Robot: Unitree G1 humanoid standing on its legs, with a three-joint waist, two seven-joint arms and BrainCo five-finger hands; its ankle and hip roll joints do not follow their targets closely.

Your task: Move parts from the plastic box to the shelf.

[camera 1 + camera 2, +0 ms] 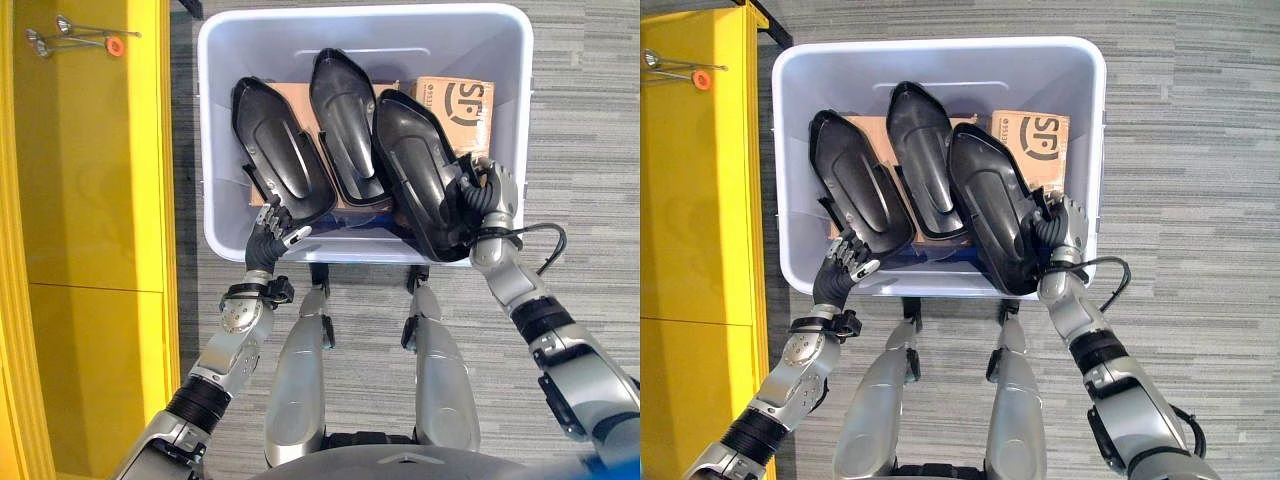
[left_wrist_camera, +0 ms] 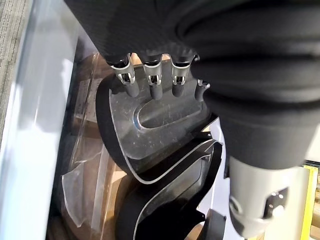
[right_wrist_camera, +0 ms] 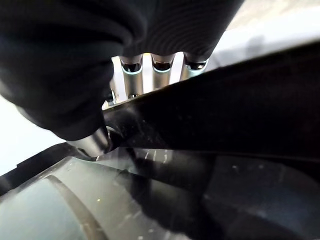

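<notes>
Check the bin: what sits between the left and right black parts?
A third black part stands between the left part and right part in the plastic box, seen in both eye views.

Plastic box (image 1: 215,150) holds three black parts (image 1: 345,125); right hand (image 1: 490,200) seemingly grips one.

Eye views: from the head, facing straight down on the box (image 1: 365,30); both share it, a little offset sideways.
Left wrist view: very close, along the fingers onto a part (image 2: 165,140).
Right wrist view: closer still, against another part's edge (image 3: 210,120).
</notes>
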